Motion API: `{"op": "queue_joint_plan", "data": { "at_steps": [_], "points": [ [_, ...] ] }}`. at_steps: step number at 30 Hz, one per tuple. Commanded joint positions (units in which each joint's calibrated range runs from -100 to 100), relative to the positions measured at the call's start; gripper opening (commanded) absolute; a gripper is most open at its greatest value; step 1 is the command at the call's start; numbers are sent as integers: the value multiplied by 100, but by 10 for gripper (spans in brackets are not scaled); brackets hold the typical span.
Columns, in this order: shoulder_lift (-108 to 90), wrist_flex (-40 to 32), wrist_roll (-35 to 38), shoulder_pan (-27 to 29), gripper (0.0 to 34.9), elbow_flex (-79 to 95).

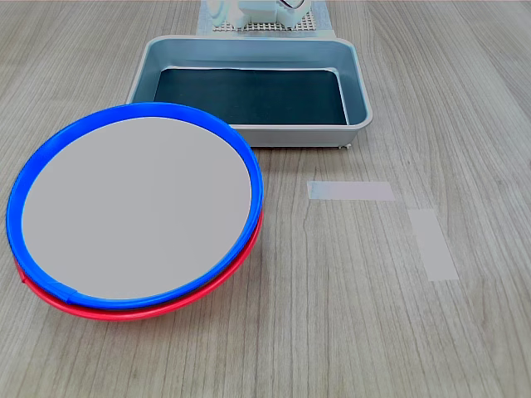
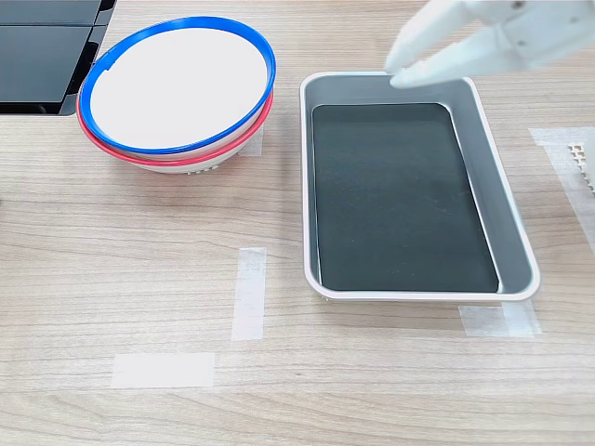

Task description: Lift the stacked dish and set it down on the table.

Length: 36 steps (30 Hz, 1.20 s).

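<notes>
The stacked dish (image 1: 133, 203), blue-rimmed with a flat pale grey inside, rests tilted on top of a red-rimmed dish (image 1: 207, 286). The pair sits at the first exterior view's left and at the second exterior view's upper left, where the stacked dish (image 2: 177, 79) and the red-rimmed dish (image 2: 139, 156) both show. My white gripper (image 2: 394, 74) hangs above the far end of the grey tray in the second exterior view, well apart from the dishes, its fingers slightly parted and holding nothing. The first exterior view shows only the arm's base (image 1: 257, 12). The table (image 1: 348, 332) is wood-grain.
A grey metal tray (image 1: 358, 91) with a dark liner stands behind the dishes; in the second exterior view the tray (image 2: 516, 232) is at the right. Several pale tape strips (image 1: 350, 191) (image 1: 432, 243) lie on the table. A black object (image 2: 37, 51) sits at the second exterior view's top left.
</notes>
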Motion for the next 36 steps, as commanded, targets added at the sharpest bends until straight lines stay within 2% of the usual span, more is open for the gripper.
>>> {"op": "queue_joint_plan", "data": {
  "at_steps": [1, 5, 7, 13, 22, 26, 36],
  "points": [
    [2116, 36, 161, 80, 111, -1911],
    [3490, -104, 420, 165, 132, -2766],
    [4010, -236, 596, 222, 154, -3012],
    [5212, -723, 762, 419, 152, -3659],
    [6330, -814, 781, 269, 176, -4496],
    [6517, -822, 781, 99, 157, -4642],
    [6645, -781, 698, 71, 134, -5106]
  ]
}}
